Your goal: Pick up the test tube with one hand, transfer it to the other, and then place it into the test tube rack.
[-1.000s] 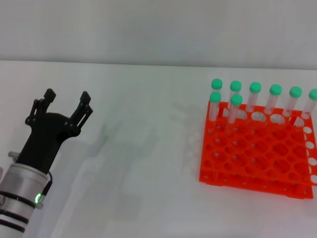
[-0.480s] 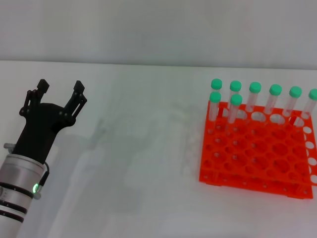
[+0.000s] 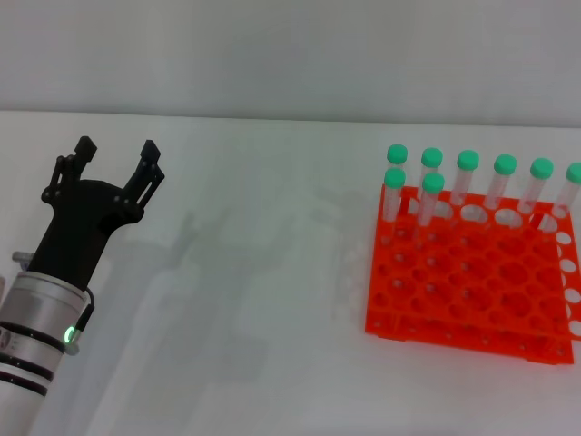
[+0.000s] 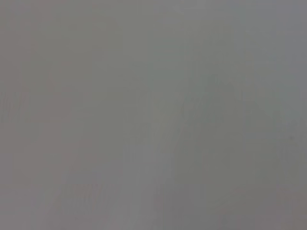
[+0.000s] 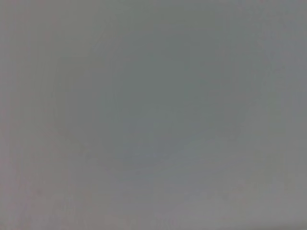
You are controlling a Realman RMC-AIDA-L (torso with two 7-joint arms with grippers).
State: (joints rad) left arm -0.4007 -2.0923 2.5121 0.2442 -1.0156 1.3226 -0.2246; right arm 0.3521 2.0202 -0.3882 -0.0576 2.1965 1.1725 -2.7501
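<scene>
Left gripper (image 3: 116,156) jaws wide apart, empty.

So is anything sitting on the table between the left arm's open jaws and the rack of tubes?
Nothing visible. The left gripper hovers open and empty at the table's left; bare white table runs to the test tube rack, whose green-capped tubes stand along its far side.

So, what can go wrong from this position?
1. The green-capped tubes stand close together along the far edge of the test tube rack; fingers reaching for one could knock its neighbours.
2. The left gripper is open over the bare table, far across from the rack, so it faces a long reach.
3. No loose tube is visible, and both wrist views show nothing useful for guiding a grasp.
</scene>
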